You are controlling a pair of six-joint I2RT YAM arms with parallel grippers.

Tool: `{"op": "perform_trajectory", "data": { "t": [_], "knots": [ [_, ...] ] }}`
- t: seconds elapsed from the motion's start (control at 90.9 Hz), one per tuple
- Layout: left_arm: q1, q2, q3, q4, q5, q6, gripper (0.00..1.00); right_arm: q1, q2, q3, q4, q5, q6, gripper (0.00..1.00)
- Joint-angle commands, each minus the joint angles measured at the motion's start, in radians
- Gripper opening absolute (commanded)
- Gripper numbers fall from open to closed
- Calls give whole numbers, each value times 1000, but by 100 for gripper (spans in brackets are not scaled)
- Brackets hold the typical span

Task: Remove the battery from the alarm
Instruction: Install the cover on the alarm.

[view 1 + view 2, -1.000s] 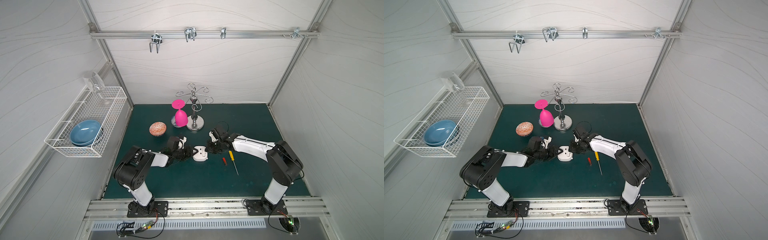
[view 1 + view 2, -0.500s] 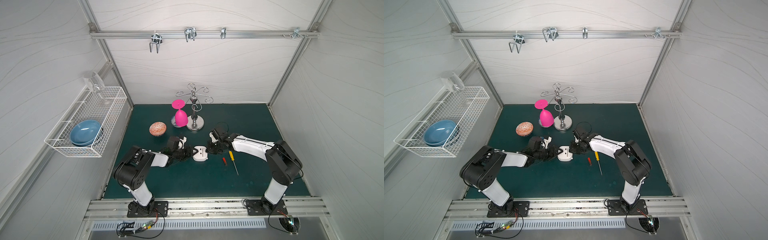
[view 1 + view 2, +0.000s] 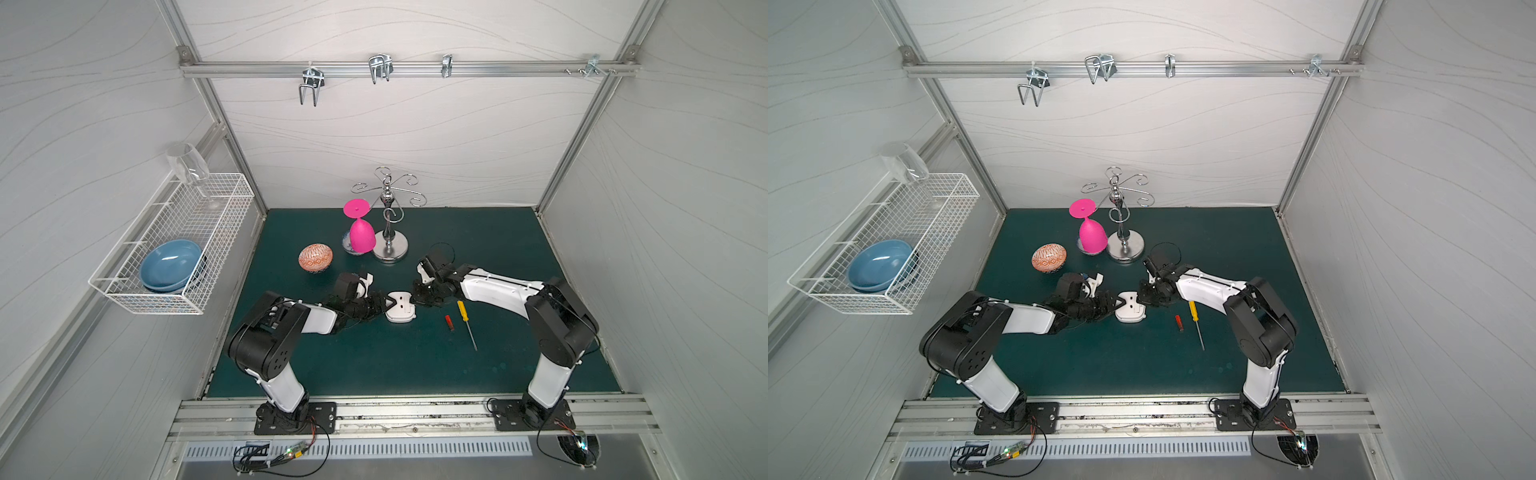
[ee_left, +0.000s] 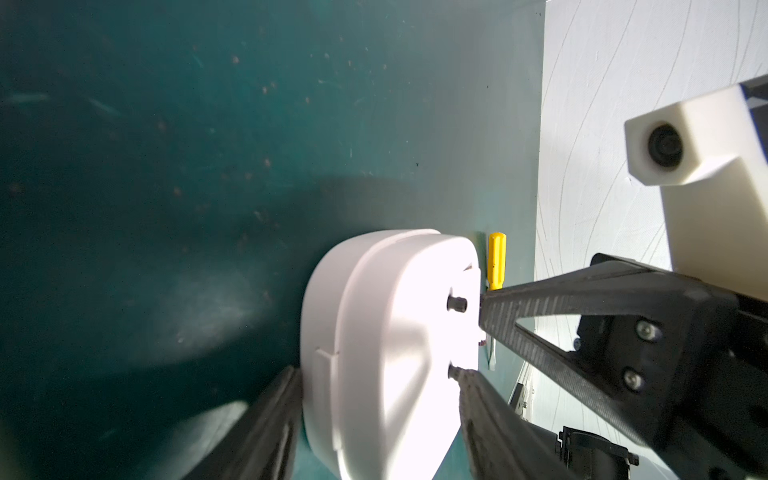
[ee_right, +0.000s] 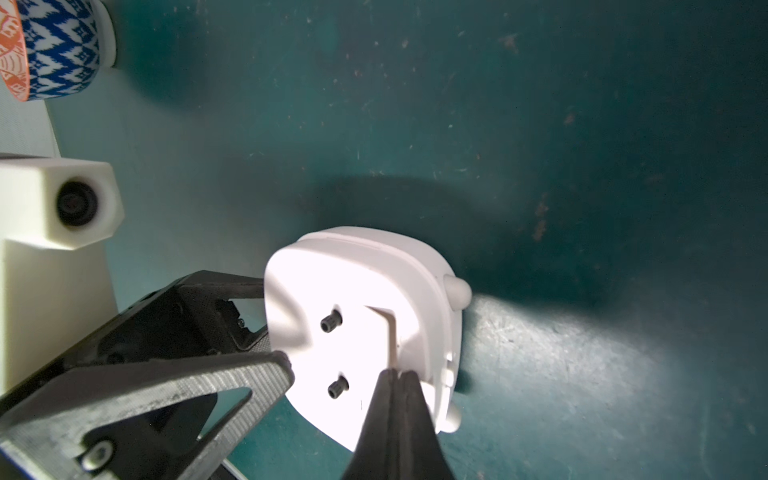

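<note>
**Top views: both arms low at the alarm (image 3: 401, 312), battery (image 3: 448, 322) out on the mat (image 3: 478, 241)**

Shows, in both top views, a dark green mat covering the cell floor. Finds the left arm (image 3: 291, 328) bent sharply over its base, forearm stretched almost flat toward mid-mat. Mirrors that with the right arm (image 3: 498, 291): shoulder link leaning inward, white forearm sloping down from the robot's right, wrist dipped at the end. Sets the two wrists nose to nose, only the alarm between them.

Clamps the alarm in the left gripper (image 4: 378, 374), clearest in the left wrist view: jaws about halfway apart, one finger (image 4: 270, 415) on the side nearest the mat, the other on the white back beside a black knob, the body wedged between. Lays the alarm near mid-mat, back turned up, two black knobs showing from above.

Presents the right gripper (image 5: 397, 380) fully closed and empty in the right wrist view, fingertips pressed together, tips set against the alarm's back at the edge of a rectangular step.

Adds a yellow-handled screwdriver (image 3: 462, 311) flat on the mat on the right arm's side of the alarm. Places the battery, red with a dark end, loose on the mat between alarm and screwdriver, just beside the screwdriver, apart from the alarm and clear of both grippers.
</note>
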Motion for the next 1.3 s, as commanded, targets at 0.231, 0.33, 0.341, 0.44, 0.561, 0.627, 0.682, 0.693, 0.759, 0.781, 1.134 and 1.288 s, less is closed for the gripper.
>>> {"op": "perform_trajectory", "data": {
  "t": [0.231,0.33,0.341,0.44,0.561,0.627,0.682,0.693,0.759,0.781,1.134,1.288],
  "knots": [
    [-8,3,-7,17,1,2,65,6,28,43,-11,-64,-3,0],
    [-8,4,-7,17,1,2,65,6,31,49,-12,-72,-2,0],
    [-8,3,-7,16,1,2,65,6,31,49,-12,-72,-2,0],
    [-9,2,-8,17,1,1,65,10,40,47,-8,-78,-3,4],
    [-8,-2,-10,17,-1,1,65,13,50,43,-4,-92,-4,17],
    [-8,-6,-9,17,-2,0,65,14,44,45,-16,-84,-11,21],
    [-8,-9,-9,13,-3,2,65,12,36,52,-37,-72,-25,26],
    [-8,-9,-10,12,-3,2,65,12,34,53,-42,-68,-29,27],
    [-10,-13,-8,6,-6,3,65,11,17,63,-73,-51,-49,32],
    [-9,-15,-8,5,-8,5,65,11,12,67,-84,-43,-56,33],
    [-8,-14,-7,0,-11,4,65,7,4,89,-187,59,-135,42],
    [-8,-17,-5,-3,-13,5,65,7,37,96,-183,65,-141,37]
  ]
}}
